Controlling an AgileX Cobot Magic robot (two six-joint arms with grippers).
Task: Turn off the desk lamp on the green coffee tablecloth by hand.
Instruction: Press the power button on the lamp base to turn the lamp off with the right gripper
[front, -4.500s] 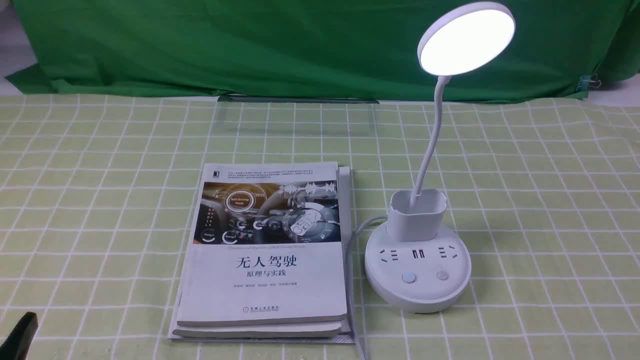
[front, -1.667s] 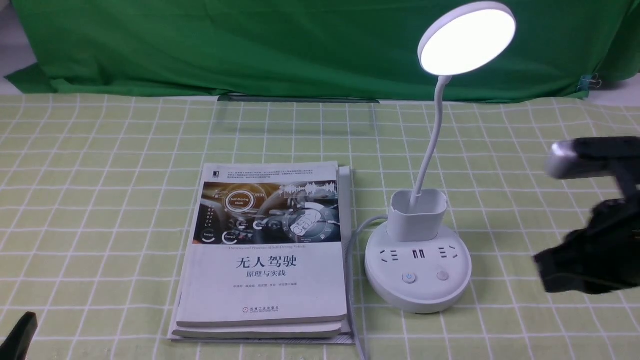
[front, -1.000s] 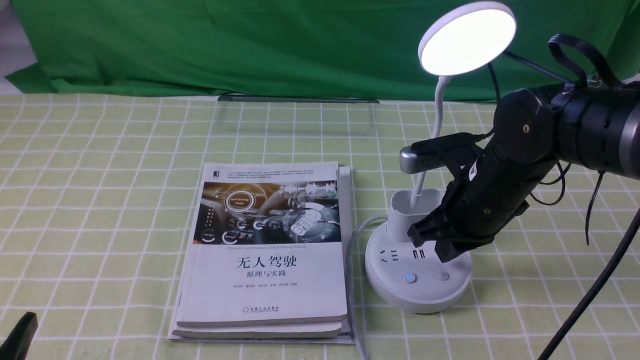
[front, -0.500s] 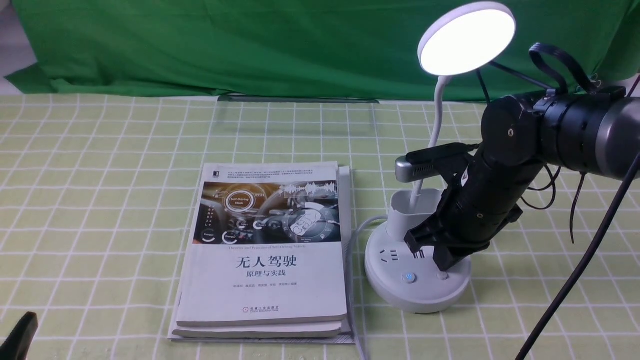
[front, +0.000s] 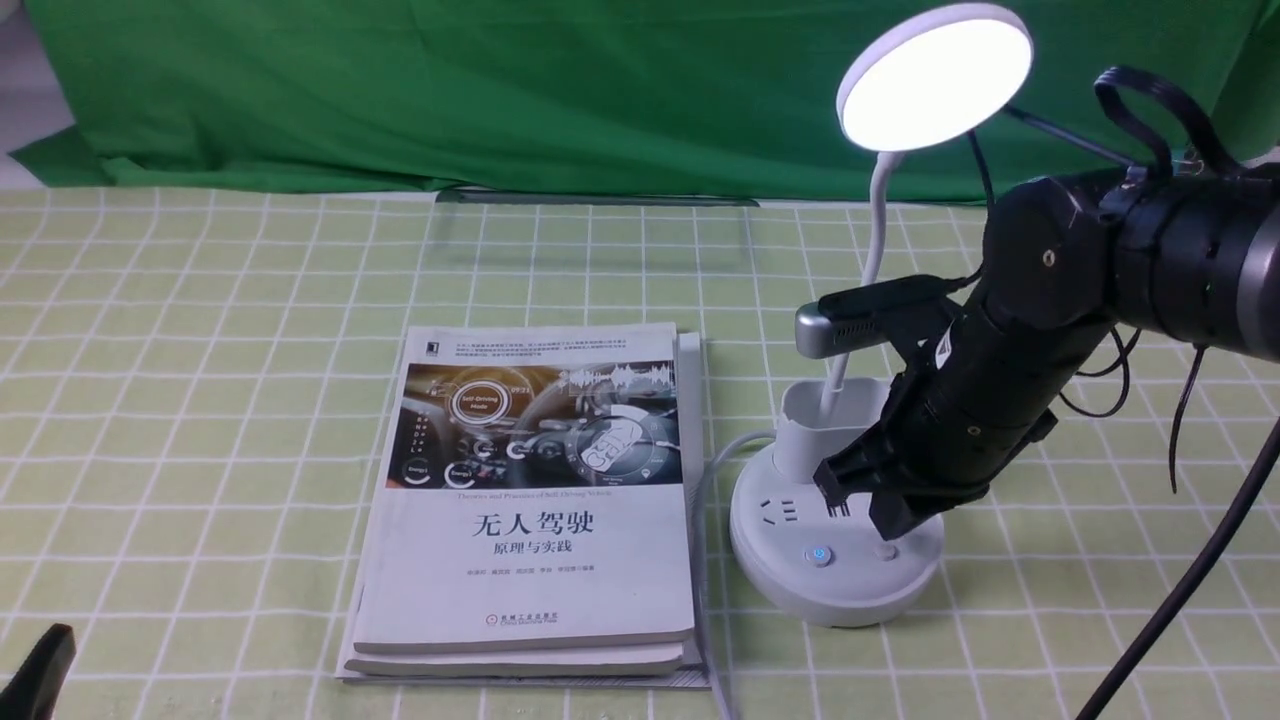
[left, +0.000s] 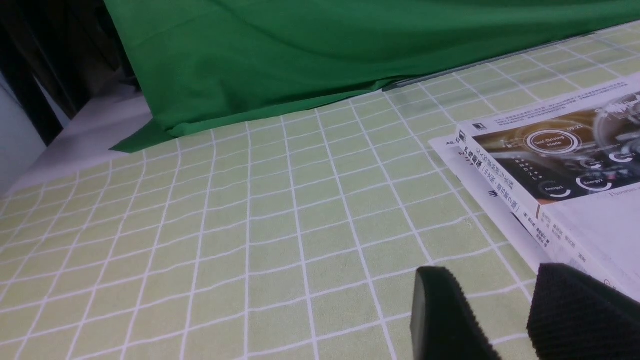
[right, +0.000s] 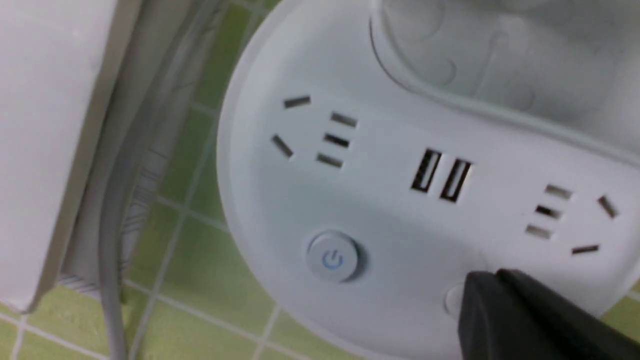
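Front view: one lamp (front: 800, 585), two buttons (front: 819, 555)

desk lamp (front: 790, 585): white, head glowing white
power button (right: 332, 260): blue lit symbol
green coffee tablecloth (front: 200, 400): light yellow-green, white grid
backdrop cloth (front: 500, 90): plain dark green
book (front: 530, 590): white cover, dark picture band, black title
right gripper (front: 893, 522): black
camera bar (front: 835, 330): silver-grey
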